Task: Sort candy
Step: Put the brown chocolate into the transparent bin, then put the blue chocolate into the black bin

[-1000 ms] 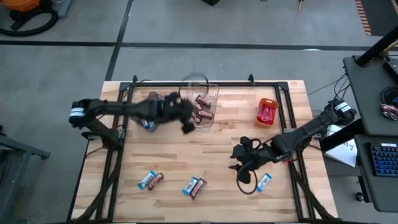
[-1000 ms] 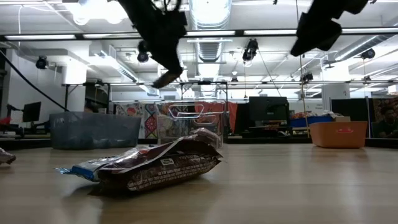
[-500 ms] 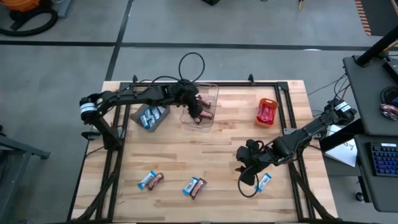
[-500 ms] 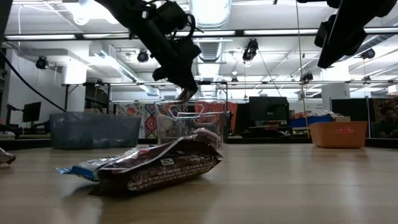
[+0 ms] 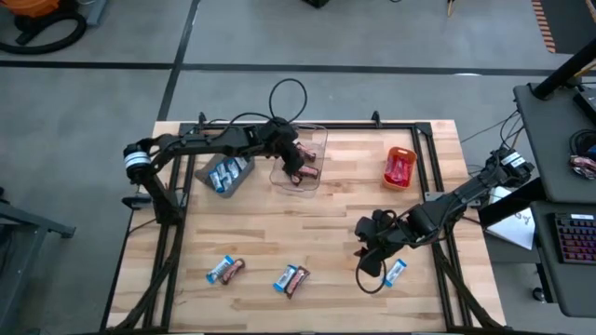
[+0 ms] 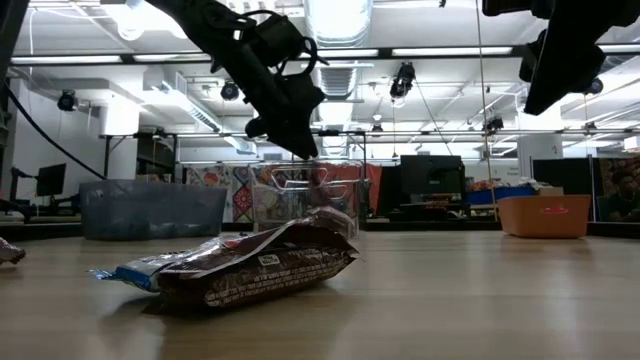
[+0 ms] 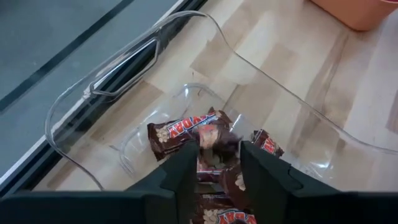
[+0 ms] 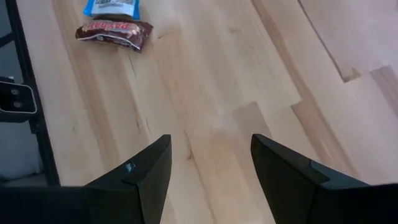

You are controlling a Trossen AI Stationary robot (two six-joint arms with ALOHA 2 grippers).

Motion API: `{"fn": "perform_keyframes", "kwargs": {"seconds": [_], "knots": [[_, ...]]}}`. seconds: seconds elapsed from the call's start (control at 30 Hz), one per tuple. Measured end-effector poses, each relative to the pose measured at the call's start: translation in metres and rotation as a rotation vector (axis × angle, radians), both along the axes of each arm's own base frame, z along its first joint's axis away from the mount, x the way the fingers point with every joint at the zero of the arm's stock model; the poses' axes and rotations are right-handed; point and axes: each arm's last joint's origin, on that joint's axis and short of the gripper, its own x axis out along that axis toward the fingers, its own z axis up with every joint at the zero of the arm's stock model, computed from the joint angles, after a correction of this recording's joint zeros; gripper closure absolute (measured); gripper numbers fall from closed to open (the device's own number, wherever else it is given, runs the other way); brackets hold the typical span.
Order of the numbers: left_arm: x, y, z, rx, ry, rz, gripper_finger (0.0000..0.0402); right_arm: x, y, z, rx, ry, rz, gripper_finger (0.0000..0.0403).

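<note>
My left gripper (image 5: 296, 160) hangs open over the clear bin (image 5: 317, 130), fingers slanting down into it. In the left wrist view a blurred dark brown bar (image 7: 214, 140) shows just past the fingertips of this gripper (image 7: 219, 152), above other brown bars (image 7: 177, 132) on the bin's floor. My right gripper (image 5: 365, 249) stands open above bare table (image 8: 211, 112), holding nothing. Loose candy lies flat on the table: a blue-and-brown pair (image 5: 224, 270), a second pair (image 5: 291, 278), and a blue bar (image 5: 396, 272) beside my right gripper.
A grey bin (image 5: 226, 174) holding blue bars stands left of the clear bin. An orange bin (image 5: 399, 167) holding red bars is at the far right. A dark frame (image 5: 279, 123) runs along the table's edges. Bare wood lies in the middle.
My left gripper has swung from beside the grey bin toward the table's right and far edge, over the clear bin, and has sunk a little. The brown bar that sat at its fingertips half a second ago has left them. My right gripper has rolled a little in place.
</note>
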Motion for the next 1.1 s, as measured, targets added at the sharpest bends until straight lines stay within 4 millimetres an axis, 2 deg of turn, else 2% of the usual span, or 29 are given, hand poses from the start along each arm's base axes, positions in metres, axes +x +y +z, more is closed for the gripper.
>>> {"fn": "perform_keyframes", "kwargs": {"seconds": [0.33, 0.53, 0.7, 0.83, 1.1], "knots": [[0.000, -0.003, 0.003, 0.015, 0.005, -0.023, 0.0271, -0.002, 0.000, -0.001, 0.027, 0.033, -0.017, 0.0190], [-0.004, -0.026, 0.021, 0.060, 0.007, -0.118, 0.0271, -0.005, -0.001, -0.003, 0.060, 0.084, -0.050, 0.0190], [-0.011, -0.062, 0.042, 0.088, -0.014, -0.230, 0.0271, -0.010, -0.003, -0.005, 0.075, 0.154, -0.110, 0.0190], [-0.017, -0.098, 0.047, 0.077, 0.001, -0.330, 0.0271, -0.014, -0.004, -0.007, 0.084, 0.201, -0.141, 0.0190], [-0.031, -0.186, 0.030, -0.076, 0.168, -0.473, 0.0271, -0.014, -0.004, -0.007, 0.083, 0.214, -0.131, 0.0190]]}}
